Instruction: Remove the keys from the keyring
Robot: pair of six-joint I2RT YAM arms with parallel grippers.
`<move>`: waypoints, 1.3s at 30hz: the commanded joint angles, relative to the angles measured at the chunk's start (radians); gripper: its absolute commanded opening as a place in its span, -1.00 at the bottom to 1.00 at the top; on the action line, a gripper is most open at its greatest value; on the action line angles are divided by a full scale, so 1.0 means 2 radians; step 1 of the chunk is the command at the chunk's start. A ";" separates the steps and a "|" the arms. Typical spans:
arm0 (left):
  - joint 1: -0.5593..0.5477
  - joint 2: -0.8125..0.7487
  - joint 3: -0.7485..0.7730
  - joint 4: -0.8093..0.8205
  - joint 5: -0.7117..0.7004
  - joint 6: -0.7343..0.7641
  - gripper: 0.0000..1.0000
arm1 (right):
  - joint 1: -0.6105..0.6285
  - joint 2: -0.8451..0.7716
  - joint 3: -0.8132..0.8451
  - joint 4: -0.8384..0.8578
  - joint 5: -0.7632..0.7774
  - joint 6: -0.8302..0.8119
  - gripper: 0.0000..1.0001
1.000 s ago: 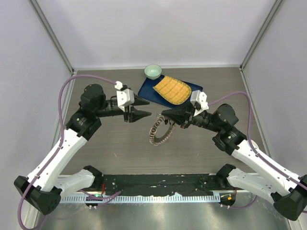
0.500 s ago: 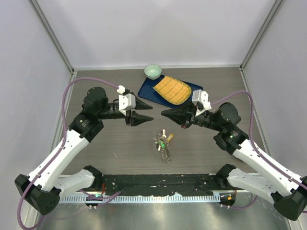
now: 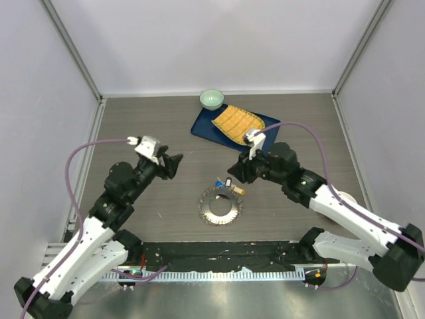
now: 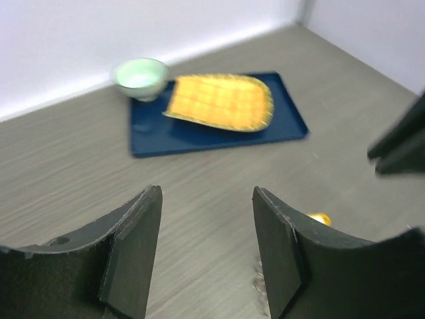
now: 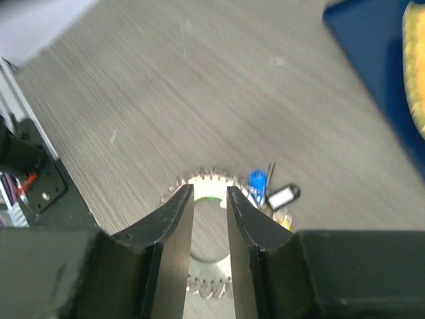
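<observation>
The top camera looks steeply down from behind the arm bases over the whole table [image 3: 159, 199]. The left wrist camera sits low, facing the blue tray [image 4: 153, 136]; the right wrist camera hangs close above the keyring [image 5: 199, 179], both also seen from above

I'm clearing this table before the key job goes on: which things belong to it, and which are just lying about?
Job in hand: keyring; keys.
Lying about: bowl; tray; yellow mat on the tray.
</observation>
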 commanded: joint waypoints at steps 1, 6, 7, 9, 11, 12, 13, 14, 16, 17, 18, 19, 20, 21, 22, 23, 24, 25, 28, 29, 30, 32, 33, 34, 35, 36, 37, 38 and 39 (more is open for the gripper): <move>0.000 -0.066 -0.004 0.042 -0.191 -0.015 0.23 | 0.049 0.069 0.023 -0.043 0.088 0.060 -0.28; 0.000 -0.129 -0.011 -0.001 -0.266 -0.009 0.25 | 0.136 0.186 0.043 -0.024 0.244 0.195 -0.12; 0.000 -0.142 -0.014 -0.001 -0.277 -0.009 0.25 | 0.155 0.199 0.041 -0.014 0.257 0.218 -0.04; 0.000 -0.175 -0.024 -0.018 -0.305 -0.011 0.26 | 0.170 0.234 0.044 -0.001 0.313 0.297 0.09; 0.000 -0.205 -0.037 -0.026 -0.310 -0.011 0.26 | 0.184 0.256 0.063 -0.031 0.367 0.371 0.16; 0.000 -0.213 -0.041 -0.028 -0.310 -0.010 0.27 | 0.188 0.274 0.075 -0.051 0.388 0.395 0.18; 0.000 -0.221 -0.044 -0.028 -0.310 -0.009 0.27 | 0.192 0.283 0.101 -0.072 0.413 0.411 0.20; 0.000 -0.226 -0.047 -0.030 -0.309 -0.008 0.27 | 0.201 0.291 0.113 -0.107 0.433 0.425 0.21; 0.000 -0.238 -0.049 -0.031 -0.304 -0.007 0.27 | 0.205 0.313 0.141 -0.125 0.458 0.455 0.26; 0.000 -0.241 -0.051 -0.029 -0.303 -0.007 0.27 | 0.209 0.321 0.147 -0.130 0.456 0.460 0.29; 0.000 -0.242 -0.051 -0.027 -0.301 -0.007 0.27 | 0.211 0.333 0.153 -0.134 0.452 0.469 0.31; 0.000 -0.243 -0.051 -0.027 -0.300 -0.006 0.27 | 0.213 0.353 0.169 -0.143 0.453 0.480 0.32; 0.000 -0.244 -0.049 -0.027 -0.300 -0.006 0.27 | 0.215 0.365 0.178 -0.164 0.457 0.491 0.31; 0.000 -0.243 -0.048 -0.027 -0.299 -0.005 0.27 | 0.219 0.374 0.185 -0.176 0.461 0.503 0.31; 0.000 -0.243 -0.047 -0.027 -0.297 -0.004 0.27 | 0.221 0.383 0.202 -0.186 0.469 0.528 0.32; 0.000 -0.244 -0.047 -0.028 -0.296 -0.003 0.27 | 0.224 0.401 0.211 -0.216 0.473 0.541 0.31; 0.000 -0.245 -0.048 -0.028 -0.296 -0.002 0.27 | 0.228 0.410 0.233 -0.234 0.477 0.558 0.31; 0.000 -0.249 -0.049 -0.028 -0.295 0.000 0.27 | 0.231 0.420 0.242 -0.248 0.483 0.574 0.32; 0.000 -0.255 -0.051 -0.026 -0.294 0.003 0.27 | 0.244 0.445 0.270 -0.285 0.494 0.610 0.32; 0.000 -0.256 -0.052 -0.025 -0.294 0.003 0.28 | 0.248 0.453 0.277 -0.304 0.498 0.620 0.32; 0.000 -0.256 -0.053 -0.024 -0.293 0.003 0.27 | 0.251 0.458 0.287 -0.314 0.500 0.631 0.33; 0.000 -0.257 -0.054 -0.022 -0.290 0.003 0.27 | 0.258 0.469 0.299 -0.346 0.500 0.664 0.33; 0.000 -0.258 -0.053 -0.022 -0.289 0.003 0.28 | 0.258 0.479 0.307 -0.352 0.498 0.671 0.32; 0.000 -0.257 -0.054 -0.022 -0.288 0.002 0.28 | 0.259 0.485 0.310 -0.357 0.496 0.676 0.32; 0.000 -0.258 -0.054 -0.021 -0.288 0.003 0.27 | 0.260 0.489 0.311 -0.359 0.492 0.681 0.32; 0.000 -0.258 -0.054 -0.022 -0.288 0.003 0.28 | 0.259 0.497 0.313 -0.360 0.490 0.683 0.33; 0.000 -0.259 -0.054 -0.022 -0.289 0.003 0.27 | 0.259 0.499 0.313 -0.360 0.490 0.684 0.32; 0.000 -0.262 -0.054 -0.022 -0.289 0.004 0.27 | 0.260 0.500 0.314 -0.360 0.490 0.688 0.31; 0.000 -0.262 -0.054 -0.023 -0.290 0.004 0.27 | 0.260 0.502 0.313 -0.360 0.491 0.689 0.31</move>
